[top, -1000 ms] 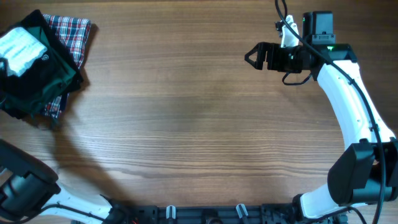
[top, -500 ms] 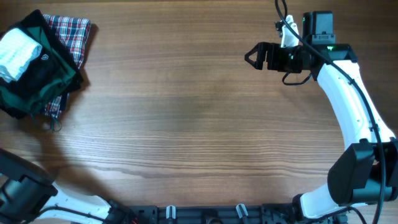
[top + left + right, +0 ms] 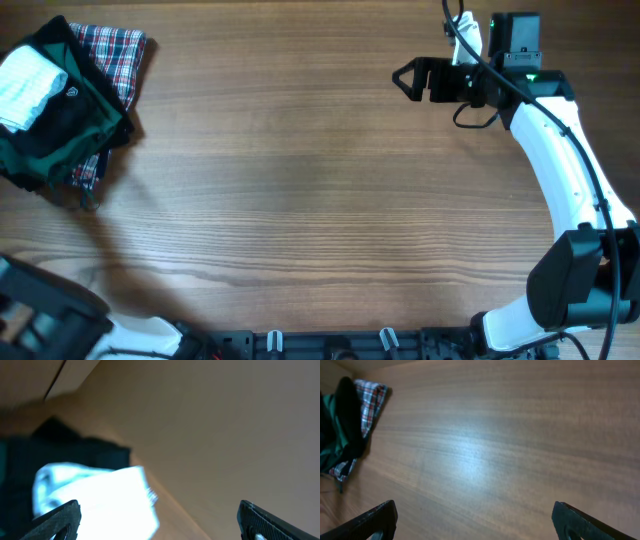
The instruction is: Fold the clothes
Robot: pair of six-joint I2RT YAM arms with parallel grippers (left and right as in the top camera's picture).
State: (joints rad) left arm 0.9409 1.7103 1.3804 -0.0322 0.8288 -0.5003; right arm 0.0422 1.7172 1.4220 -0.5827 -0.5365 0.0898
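The clothes [image 3: 30, 85], a small white ribbed garment, lie bunched on top of a dark pile at the table's far left. In the left wrist view they show as a bright, blurred white shape [image 3: 100, 502] below and ahead of my left gripper [image 3: 160, 519]. Its jaws stand wide apart and hold nothing. Overhead, only part of the left arm [image 3: 45, 320] shows at the bottom left corner. My right gripper [image 3: 404, 77] hovers open over bare wood at the upper right, far from the clothes, and is seen open in its own view [image 3: 476, 519].
Under the white garment lies a black-and-green garment [image 3: 60, 135] on a red plaid cloth [image 3: 118, 50]; both also show at the left of the right wrist view [image 3: 345, 425]. The wooden table [image 3: 300, 190] spreads between the two arms.
My left gripper has opened and let go of the white garment, which settled on the dark pile. The left arm rose. The right gripper shifted slightly toward the far edge.
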